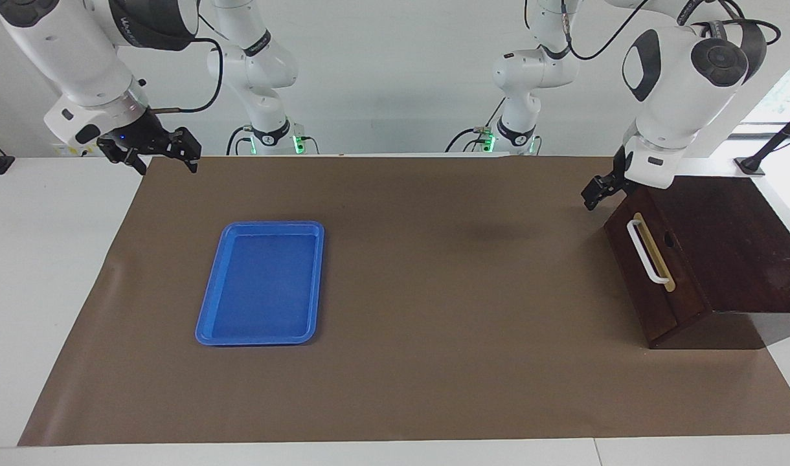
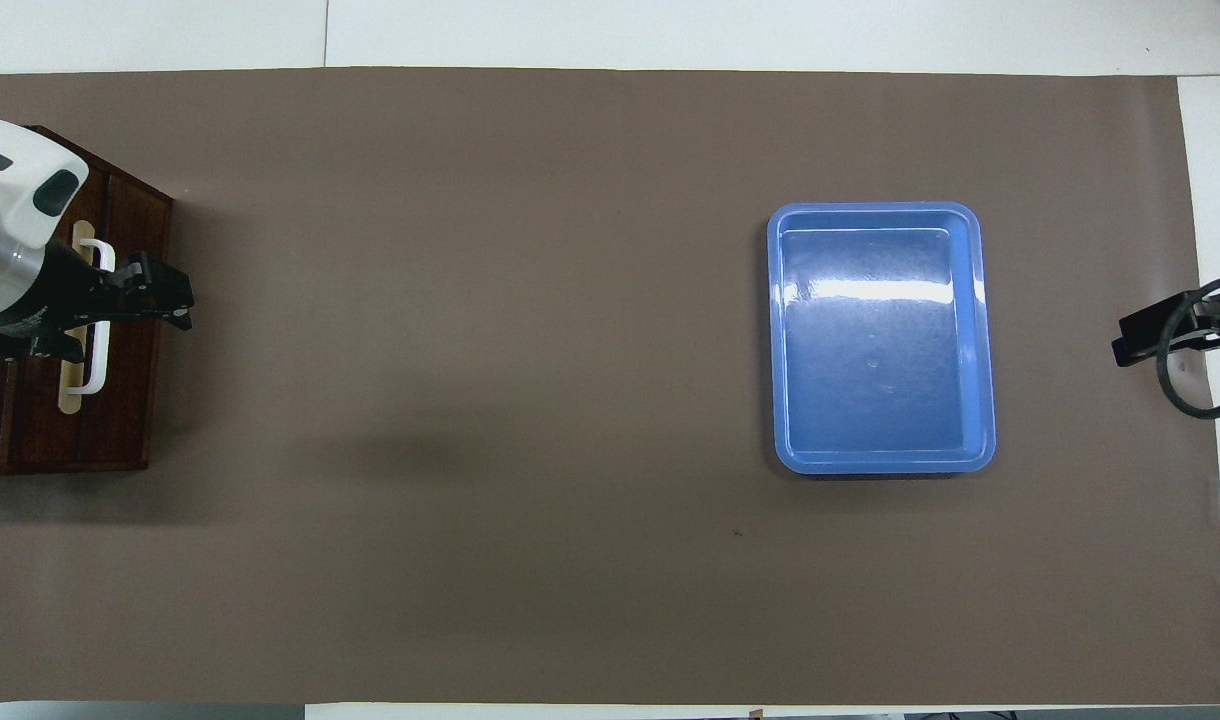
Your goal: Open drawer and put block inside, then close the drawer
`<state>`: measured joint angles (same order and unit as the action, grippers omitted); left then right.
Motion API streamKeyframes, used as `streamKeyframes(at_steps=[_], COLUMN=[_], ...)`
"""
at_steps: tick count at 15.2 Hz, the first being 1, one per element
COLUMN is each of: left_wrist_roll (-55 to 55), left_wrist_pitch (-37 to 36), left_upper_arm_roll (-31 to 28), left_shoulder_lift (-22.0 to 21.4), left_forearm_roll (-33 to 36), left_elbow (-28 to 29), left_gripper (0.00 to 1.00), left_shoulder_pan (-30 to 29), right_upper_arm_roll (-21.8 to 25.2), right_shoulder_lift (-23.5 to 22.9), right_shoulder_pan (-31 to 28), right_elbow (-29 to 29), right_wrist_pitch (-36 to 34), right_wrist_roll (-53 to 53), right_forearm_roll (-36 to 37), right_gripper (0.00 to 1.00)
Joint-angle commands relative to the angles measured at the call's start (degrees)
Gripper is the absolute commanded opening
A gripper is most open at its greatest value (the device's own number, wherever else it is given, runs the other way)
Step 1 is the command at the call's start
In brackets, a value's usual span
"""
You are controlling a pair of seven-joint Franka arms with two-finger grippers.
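— One drawer, and it's shut, flush in its brown box at the left arm's end of the table, white handle facing the middle.

— And the block?

— Can't see it anywhere. The left gripper hangs above the middle of the drawer's front, not on the handle. Its fingers are apart.

— Room to pull?

— Plenty. Bare brown mat runs from the drawer front to the blue tray, which lies well apart toward the right arm's end.

— The other arm?

— Waiting. The right gripper hovers over the middle of the mat's edge at its own end, fingers spread, nothing in them.
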<state>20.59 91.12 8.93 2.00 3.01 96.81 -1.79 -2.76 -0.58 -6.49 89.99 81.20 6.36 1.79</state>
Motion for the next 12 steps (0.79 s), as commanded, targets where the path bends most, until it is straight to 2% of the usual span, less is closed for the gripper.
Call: streamKeyframes(at_steps=[1,7,12], left_wrist_roll=[-2.4,-5.6,-7.3], left_wrist_pitch=[-2.4,-3.5,-3.3], left_upper_arm_roll=[2.4,2.8,2.7], left_shoulder_lift=[-1.4,-3.3,-3.2], left_forearm_roll=[-1.2,-1.9,-1.9], left_elbow=[-0.3,0.5,0.0], left_gripper=[1.00,1.00,1.00], left_shoulder_pan=[-2.1,-3.2,-3.1], right_upper_arm_roll=[-0.9,-0.9,-0.9], right_shoulder_lift=[-0.6,-0.4,-0.4], right_shoulder_pan=[-0.7,-0.6,-0.6], right_elbow=[-0.9,-0.4,-0.4], right_wrist_pitch=[0.6,1.8,1.8], right_wrist_roll=[-0.5,-0.4,-0.4], right_forearm_roll=[1.0,1.0,1.0], right_gripper=[1.00,1.00,1.00])
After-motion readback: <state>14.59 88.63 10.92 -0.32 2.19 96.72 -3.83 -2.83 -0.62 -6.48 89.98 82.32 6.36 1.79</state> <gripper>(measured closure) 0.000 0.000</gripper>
